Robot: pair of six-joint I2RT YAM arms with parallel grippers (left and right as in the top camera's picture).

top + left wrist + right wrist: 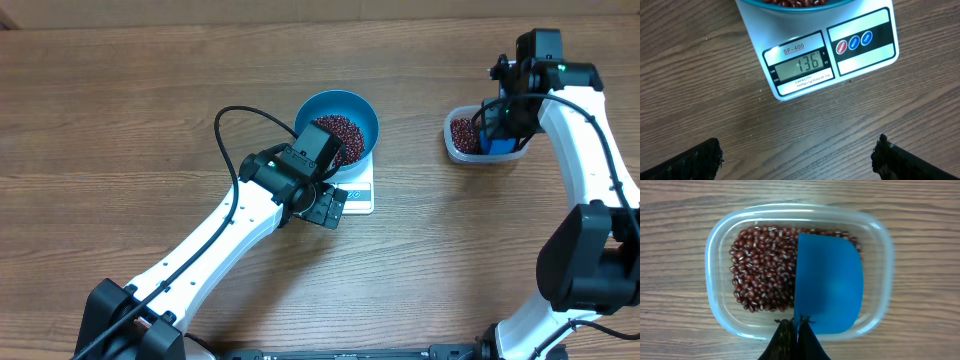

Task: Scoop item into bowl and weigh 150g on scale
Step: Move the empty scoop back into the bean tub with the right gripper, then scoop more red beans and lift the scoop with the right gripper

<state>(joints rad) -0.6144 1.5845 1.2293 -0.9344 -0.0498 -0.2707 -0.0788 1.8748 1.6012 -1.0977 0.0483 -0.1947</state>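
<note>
The blue bowl (362, 112) stands on the white scale (361, 192) and holds a heap of red-brown beans (338, 130). In the left wrist view the scale (860, 55) shows 136 on its display, with the bowl's rim (755, 4) at the top edge. My left gripper (324, 205) (797, 160) hovers open over the table just in front of the scale, holding nothing. My right gripper (499, 125) (799, 322) is shut on a small blue scoop (829, 287), which sits inside a clear plastic tub (715, 245) beside more beans (765, 267).
The clear tub (455, 150) stands at the right back of the wooden table, well apart from the scale. The left arm stretches from the front left edge toward the scale; the right arm comes in along the right side.
</note>
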